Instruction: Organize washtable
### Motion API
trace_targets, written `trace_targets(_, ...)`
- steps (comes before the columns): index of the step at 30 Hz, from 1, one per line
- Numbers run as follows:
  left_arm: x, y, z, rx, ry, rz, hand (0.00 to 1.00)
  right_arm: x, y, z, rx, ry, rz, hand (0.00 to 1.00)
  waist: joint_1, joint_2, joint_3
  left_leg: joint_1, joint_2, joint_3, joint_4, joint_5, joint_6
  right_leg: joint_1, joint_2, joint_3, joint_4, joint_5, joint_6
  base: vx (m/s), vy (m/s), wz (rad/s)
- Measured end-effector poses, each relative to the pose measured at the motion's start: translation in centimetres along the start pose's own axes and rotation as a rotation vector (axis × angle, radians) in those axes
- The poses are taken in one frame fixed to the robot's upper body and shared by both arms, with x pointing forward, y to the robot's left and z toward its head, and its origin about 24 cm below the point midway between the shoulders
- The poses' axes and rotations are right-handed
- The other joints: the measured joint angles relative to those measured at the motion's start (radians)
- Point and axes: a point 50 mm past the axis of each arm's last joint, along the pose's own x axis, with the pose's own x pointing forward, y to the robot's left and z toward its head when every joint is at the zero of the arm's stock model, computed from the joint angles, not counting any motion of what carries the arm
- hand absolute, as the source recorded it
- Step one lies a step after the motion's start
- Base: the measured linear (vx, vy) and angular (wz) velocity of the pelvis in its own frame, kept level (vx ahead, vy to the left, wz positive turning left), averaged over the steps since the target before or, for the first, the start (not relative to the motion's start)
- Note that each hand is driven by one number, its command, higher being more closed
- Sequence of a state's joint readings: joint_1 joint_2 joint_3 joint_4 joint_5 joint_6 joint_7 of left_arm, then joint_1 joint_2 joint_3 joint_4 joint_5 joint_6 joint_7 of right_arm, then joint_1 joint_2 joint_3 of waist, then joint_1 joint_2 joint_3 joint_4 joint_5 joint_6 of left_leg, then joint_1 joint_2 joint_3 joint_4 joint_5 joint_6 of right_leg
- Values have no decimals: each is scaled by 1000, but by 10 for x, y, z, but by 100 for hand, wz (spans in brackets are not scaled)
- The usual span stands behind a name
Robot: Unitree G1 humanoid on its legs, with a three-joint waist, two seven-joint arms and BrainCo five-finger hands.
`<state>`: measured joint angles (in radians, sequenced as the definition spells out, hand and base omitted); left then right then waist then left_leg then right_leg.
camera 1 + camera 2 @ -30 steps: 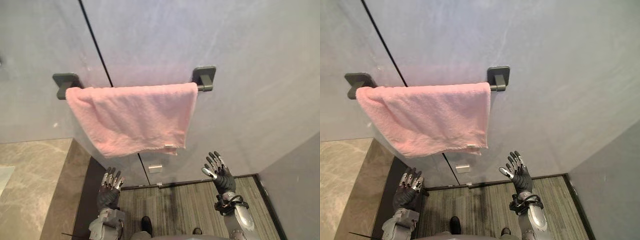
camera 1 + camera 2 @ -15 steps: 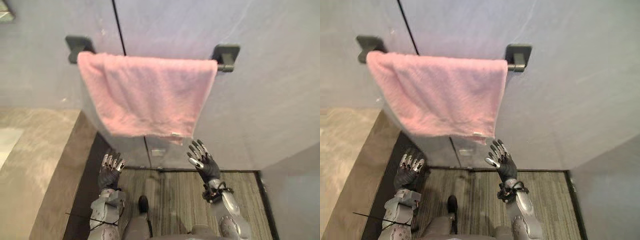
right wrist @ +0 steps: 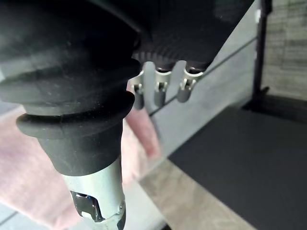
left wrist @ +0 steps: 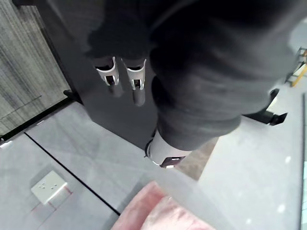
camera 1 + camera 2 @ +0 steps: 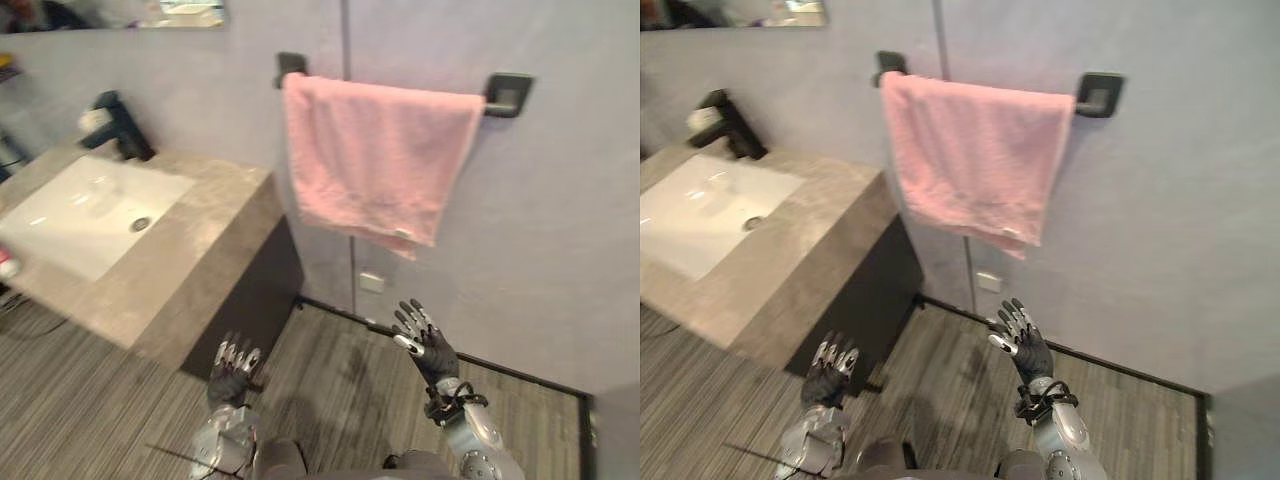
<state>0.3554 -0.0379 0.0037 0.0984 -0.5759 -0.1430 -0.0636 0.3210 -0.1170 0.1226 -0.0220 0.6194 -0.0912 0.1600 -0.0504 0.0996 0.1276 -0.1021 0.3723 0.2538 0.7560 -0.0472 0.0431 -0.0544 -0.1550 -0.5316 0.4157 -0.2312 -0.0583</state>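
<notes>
Pink towel [image 5: 378, 160] over rail [image 5: 503, 95] (beside washtable [image 5: 195, 245])

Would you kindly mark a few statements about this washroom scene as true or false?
The pink towel hangs over the dark towel bar. True.
The right robot hand grips the towel. False: it is open, below the towel, not touching it.
The faucet is black. True.
The white sink is right of the towel. False: it is left of it.
The left robot hand is open and empty. True.

Left hand [image 5: 232, 375] and right hand [image 5: 433, 350] have silver dark-tipped fingers, dark ribbed covers.
</notes>
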Motion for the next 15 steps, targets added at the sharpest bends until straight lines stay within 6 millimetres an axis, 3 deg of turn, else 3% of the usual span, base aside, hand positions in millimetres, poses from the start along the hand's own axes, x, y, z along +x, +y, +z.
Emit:
trace_targets(1,5,-10,-1,3,6,-41,0,0,-6,6,-9,-21,-24,0,-22,-4,-8,-18,-29,43,-70,-23,5,-53,-51,-40,81,-2,-4,-183,131,183)
trace_targets(2,7,-12,-2,14,12,-58,0,0,-6,5,-5,-18,-27,0,-31,-18,-19,-12,-50,46,-174,-24,8,-97,-45,-33,88,-12,11,-279,49,202)
trace_targets(3,9,-5,5,48,0,-52,0,0,0,0,39,-29,-23,0,-31,-53,-30,15,-73,35,-237,-87,-30,-95,12,-33,-113,45,-20,-304,-44,150)
trace_targets(4,11,-5,6,65,3,-58,0,0,2,3,45,-54,-19,0,-34,-38,-17,9,-40,20,-171,-120,-37,-83,18,-62,-113,96,-19,-310,-19,137)
trace_targets(5,13,-7,4,76,14,-69,0,2,0,6,46,-68,-27,0,-38,-22,-20,33,-15,-11,-153,-137,-83,-106,4,-108,-66,100,-33,-223,126,132)
trace_targets(6,13,-12,1,88,24,-93,0,3,-2,9,45,-82,-35,0,-43,-24,-20,76,-15,-15,-230,-136,-114,-123,-32,-141,-34,99,-32,-172,206,127)
trace_targets(7,14,-16,0,95,29,-111,0,3,-3,10,45,-89,-40,0,-47,-26,-18,85,-24,-15,-270,-144,-127,-130,-56,-160,-21,100,-31,-174,266,112)
trace_targets(9,15,-20,-1,96,35,-131,0,5,-4,9,48,-84,-48,0,-44,-35,-20,88,-75,12,-374,-192,-182,-153,-127,-199,1,128,8,-263,348,92)
trace_targets(12,18,-16,4,131,34,-135,0,6,-1,4,79,-81,-56,0,-28,-55,-13,62,-134,45,-417,-224,-177,-156,-182,-227,-47,224,17,-316,358,55)
trace_targets(13,18,-11,4,145,40,-122,0,6,1,2,93,-76,-57,0,-5,-65,-6,67,-164,52,-427,-216,-163,-140,-181,-194,-111,295,18,-324,276,1)
trace_targets(15,19,-5,7,188,40,-111,0,2,-2,-2,92,-60,-77,0,1,-80,-2,92,-219,39,-466,-195,-128,-86,-177,-107,-231,408,43,-330,305,24)
